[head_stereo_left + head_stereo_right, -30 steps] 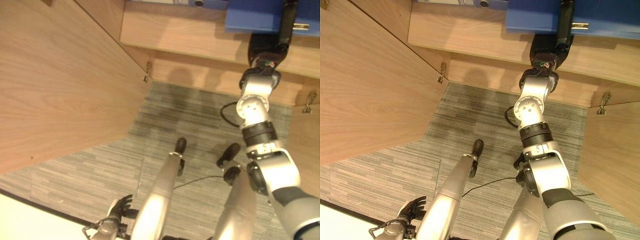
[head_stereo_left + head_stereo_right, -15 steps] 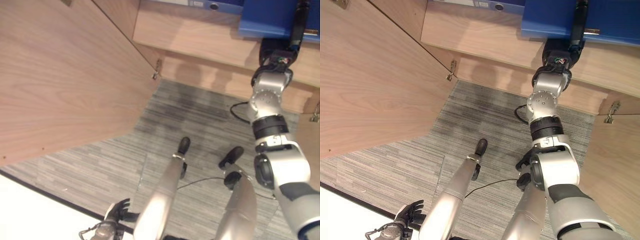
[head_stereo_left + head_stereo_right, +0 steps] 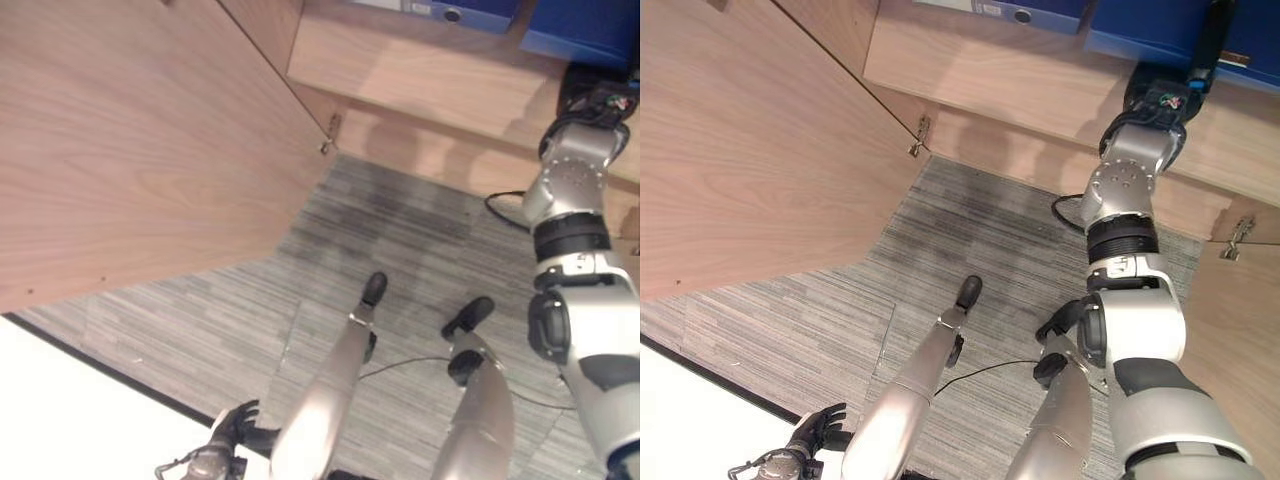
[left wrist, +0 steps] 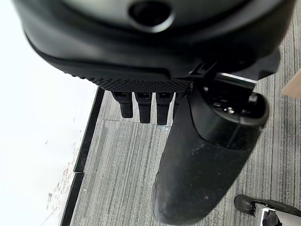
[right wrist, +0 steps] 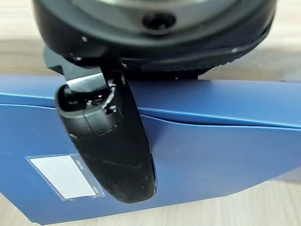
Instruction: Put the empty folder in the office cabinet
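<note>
— Nearest first: what is your left hand doing?

— My left hand [image 3: 812, 437] hangs low by my side over the grey carpet [image 3: 940, 240], fingers relaxed and holding nothing.

— And farther out?

— The wooden cabinet door [image 3: 750, 150] stands swung out on my left. Beyond it, my right hand [image 5: 113, 150] reaches up to the cabinet shelf [image 3: 980, 70], its thumb pressed across the blue folder [image 5: 211, 155]; its fingers are hidden behind the folder.

— How does the folder lie?

— Flat on the shelf, long axis along the shelf's front edge, beside another blue binder [image 3: 1025, 12].
</note>
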Robot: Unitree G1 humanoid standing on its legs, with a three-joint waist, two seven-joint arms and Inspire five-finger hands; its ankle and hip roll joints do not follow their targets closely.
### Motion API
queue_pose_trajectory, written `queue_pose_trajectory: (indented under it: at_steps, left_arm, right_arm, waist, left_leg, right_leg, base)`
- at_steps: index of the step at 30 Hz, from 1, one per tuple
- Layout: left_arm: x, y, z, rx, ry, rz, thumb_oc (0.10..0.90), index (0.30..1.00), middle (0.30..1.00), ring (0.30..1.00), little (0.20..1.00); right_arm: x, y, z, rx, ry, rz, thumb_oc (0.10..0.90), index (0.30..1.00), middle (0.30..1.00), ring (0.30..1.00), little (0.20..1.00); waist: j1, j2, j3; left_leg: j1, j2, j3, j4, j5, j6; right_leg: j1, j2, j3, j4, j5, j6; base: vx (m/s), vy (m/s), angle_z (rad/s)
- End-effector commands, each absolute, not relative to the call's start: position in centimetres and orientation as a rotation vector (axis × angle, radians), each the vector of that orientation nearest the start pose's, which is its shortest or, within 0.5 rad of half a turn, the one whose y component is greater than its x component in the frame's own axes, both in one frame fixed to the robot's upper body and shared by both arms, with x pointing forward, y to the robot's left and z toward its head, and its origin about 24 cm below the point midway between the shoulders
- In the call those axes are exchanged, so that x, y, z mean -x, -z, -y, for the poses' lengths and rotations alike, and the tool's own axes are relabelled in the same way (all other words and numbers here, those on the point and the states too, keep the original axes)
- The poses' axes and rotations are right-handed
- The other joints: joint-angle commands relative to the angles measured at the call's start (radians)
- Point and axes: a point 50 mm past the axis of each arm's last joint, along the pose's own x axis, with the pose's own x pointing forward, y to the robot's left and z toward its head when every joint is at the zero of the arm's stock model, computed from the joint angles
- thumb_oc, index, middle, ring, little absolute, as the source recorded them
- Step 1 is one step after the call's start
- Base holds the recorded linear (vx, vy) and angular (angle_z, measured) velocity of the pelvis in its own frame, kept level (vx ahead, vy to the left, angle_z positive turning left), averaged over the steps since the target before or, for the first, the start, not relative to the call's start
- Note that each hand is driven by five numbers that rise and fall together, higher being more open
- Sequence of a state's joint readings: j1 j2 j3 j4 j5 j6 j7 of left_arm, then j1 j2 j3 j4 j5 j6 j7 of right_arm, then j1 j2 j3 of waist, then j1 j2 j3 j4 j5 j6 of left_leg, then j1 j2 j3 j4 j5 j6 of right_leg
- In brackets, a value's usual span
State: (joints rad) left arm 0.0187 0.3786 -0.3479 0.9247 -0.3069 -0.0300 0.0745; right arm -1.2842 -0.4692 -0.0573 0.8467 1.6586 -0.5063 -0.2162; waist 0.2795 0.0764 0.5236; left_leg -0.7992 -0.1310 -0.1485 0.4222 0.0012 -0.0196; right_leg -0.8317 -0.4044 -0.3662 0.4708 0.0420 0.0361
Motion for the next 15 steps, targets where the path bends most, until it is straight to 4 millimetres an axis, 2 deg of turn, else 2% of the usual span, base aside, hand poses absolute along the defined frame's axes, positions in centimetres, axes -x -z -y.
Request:
queue_pose_trajectory:
  at_steps: [1,3,4,5,9,14,15]
  left_arm:
    - [-5.8,14.1,-29.6,-0.416,-0.168,-1.228,0.800,0.900,0.900,0.900,0.900]
    - [-5.8,14.0,-29.7,-0.418,-0.176,-1.227,0.800,0.900,0.900,0.900,0.900]
    - [-5.8,14.0,-29.9,-0.424,-0.182,-1.228,0.800,0.900,0.900,0.900,0.900]
    - [-5.9,13.9,-30.1,-0.426,-0.187,-1.227,0.800,0.900,0.900,0.900,0.900]
    - [-5.9,14.0,-30.0,-0.419,-0.190,-1.231,0.800,0.900,0.900,0.900,0.900]
    - [-5.9,13.9,-30.1,-0.398,-0.181,-1.230,0.800,0.900,0.900,0.900,0.900]
    - [-5.9,13.8,-30.2,-0.395,-0.182,-1.227,0.800,0.900,0.900,0.900,0.900]
  right_arm:
    - [-36.1,-36.9,28.2,-1.270,0.169,0.977,0.400,0.300,0.300,0.300,0.300]
    - [-36.1,-37.0,28.6,-1.266,0.178,0.973,0.400,0.300,0.300,0.300,0.300]
    - [-36.1,-37.0,28.9,-1.248,0.194,0.961,0.551,0.526,0.526,0.526,0.526]
    - [-36.2,-36.9,29.2,-1.235,0.212,0.945,0.800,0.900,0.900,0.900,0.900]
    - [-36.9,-36.3,29.3,-1.192,0.262,0.865,0.800,0.900,0.900,0.900,0.900]
    - [-38.5,-35.5,27.5,-1.021,0.212,0.713,0.800,0.900,0.900,0.900,0.900]
    - [-38.8,-35.4,26.7,-0.943,0.182,0.683,0.800,0.900,0.900,0.900,0.900]
  waist:
    - [0.013,0.007,-0.117]
    - [0.014,0.006,-0.118]
    - [0.016,0.004,-0.122]
    - [0.016,0.003,-0.123]
    - [0.014,0.001,-0.123]
    - [0.016,-0.003,-0.120]
    - [0.019,-0.007,-0.117]
  left_leg:
    - [0.068,0.060,-0.068,-0.040,-0.186,-0.027]
    - [0.072,0.061,-0.070,-0.044,-0.184,-0.028]
    - [0.075,0.063,-0.071,-0.049,-0.183,-0.029]
    - [0.077,0.064,-0.072,-0.050,-0.182,-0.030]
    - [0.080,0.066,-0.073,-0.055,-0.179,-0.031]
    - [0.092,0.079,-0.072,-0.089,-0.155,-0.040]
    - [0.096,0.084,-0.071,-0.099,-0.148,-0.042]
  right_leg:
    - [0.015,-0.053,0.035,0.054,-0.040,0.161]
    - [0.017,-0.053,0.034,0.055,-0.042,0.161]
    - [0.020,-0.054,0.033,0.055,-0.043,0.161]
    - [0.021,-0.054,0.033,0.056,-0.043,0.161]
    - [0.020,-0.053,0.032,0.057,-0.041,0.161]
    - [0.027,-0.041,0.030,0.040,-0.033,0.156]
    - [0.033,-0.040,0.025,0.033,-0.030,0.153]
  base:
    - [0.03,-0.051,0.04]
    - [0.02,-0.031,0.03]
    - [0.00,0.000,0.00]
    - [0.00,0.000,0.00]
    - [0.00,0.000,0.00]
    - [0.00,-0.006,0.00]
    - [-0.03,-0.037,0.01]
